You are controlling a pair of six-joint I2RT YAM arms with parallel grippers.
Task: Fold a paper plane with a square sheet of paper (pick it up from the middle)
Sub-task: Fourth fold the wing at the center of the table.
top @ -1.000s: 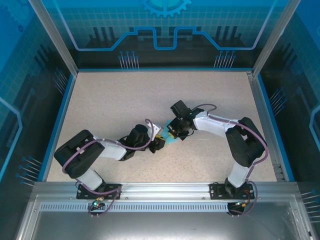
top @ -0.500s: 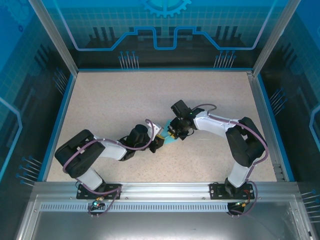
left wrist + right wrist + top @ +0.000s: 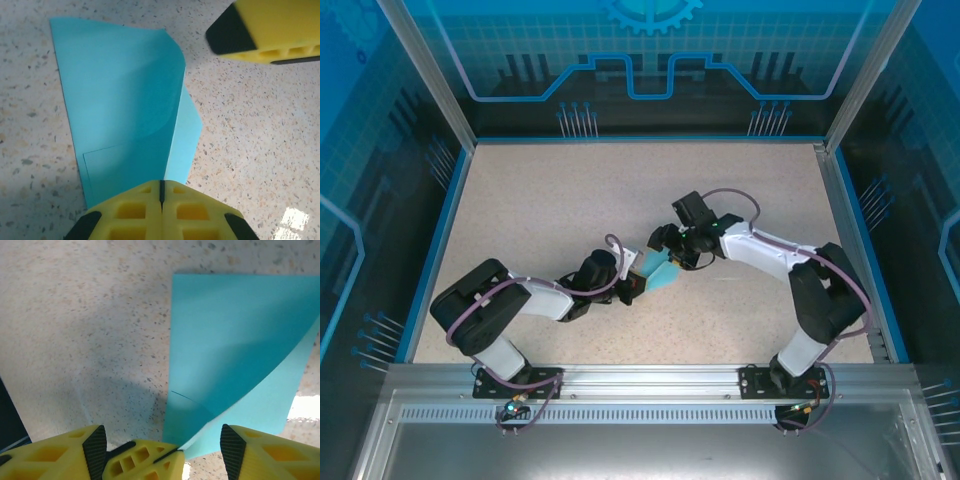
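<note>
The paper point(image 3: 125, 100) is thin, plain and light cyan-blue. It is partly folded: one layer curls over in a soft, uncreased bend with a rounded corner toward the upper middle of the left wrist view. A paler strip of the layer beneath shows along its right edge. A faint straight crease line marks the lower left of the sheet in that view. The far edge, seen at the top of the right wrist view, is straight with a sharp corner.

There is one paper, two hands and one desk point(image 3: 540, 200).

In the top view the paper lies near the middle of the speckled desk, between the two hands. The left hand point(image 3: 161, 192) is pressed together on the paper's near corner, at the bottom centre of its own view, and the sheet fans out from it toward the upper left.

The right hand point(image 3: 163, 440) is spread wide. Its two yellow fingers point(image 3: 270, 455) sit at the lower left and lower right of its view, with the pinched corner between them. In the left wrist view, one of those fingers sits at the upper right, apart from the paper.
</note>
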